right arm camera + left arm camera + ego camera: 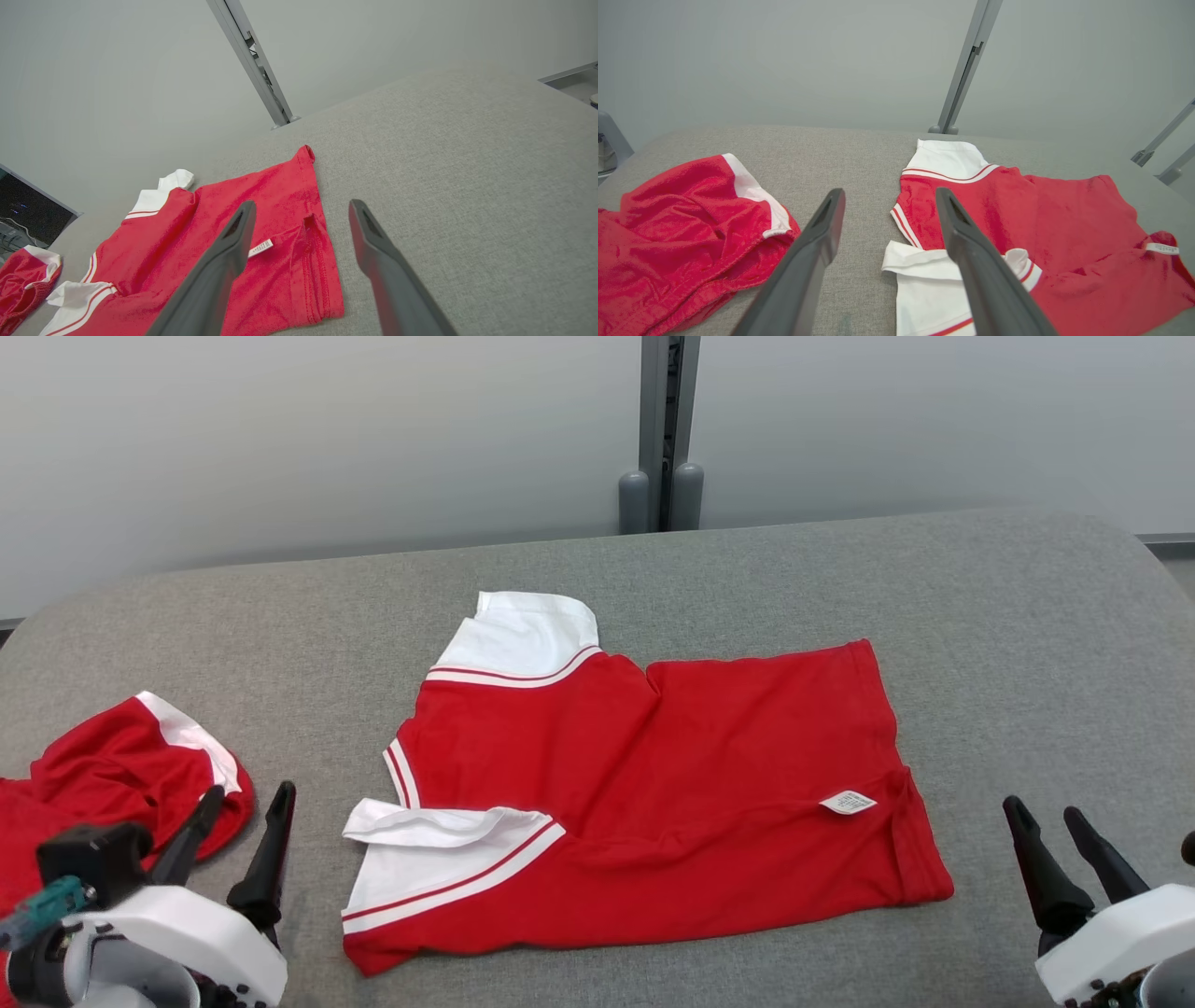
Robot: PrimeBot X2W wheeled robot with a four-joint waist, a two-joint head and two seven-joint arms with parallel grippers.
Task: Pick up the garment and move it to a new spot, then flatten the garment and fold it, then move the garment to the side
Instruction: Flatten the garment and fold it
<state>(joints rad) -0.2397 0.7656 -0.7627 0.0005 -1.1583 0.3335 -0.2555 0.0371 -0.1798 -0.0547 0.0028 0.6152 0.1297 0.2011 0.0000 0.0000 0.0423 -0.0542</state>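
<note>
A red garment [672, 784] with white sleeves and white-red trim lies spread in the middle of the grey padded table [1027, 644], sleeves to the left, hem to the right, a small white label [848, 802] showing near the hem. It also shows as the garment [1045, 233] in the left wrist view and the garment [224, 242] in the right wrist view. My left gripper [250, 795] stands open at the lower left, just left of the near sleeve. At the lower right my right gripper [1043, 812] is open, a little right of the hem. Nothing is between either pair of fingers.
A second red garment [112, 775] with white trim lies crumpled at the table's left edge, beside my left gripper; it appears as the crumpled garment [682, 228] in the left wrist view. A grey post [661, 429] stands behind the table against a pale wall.
</note>
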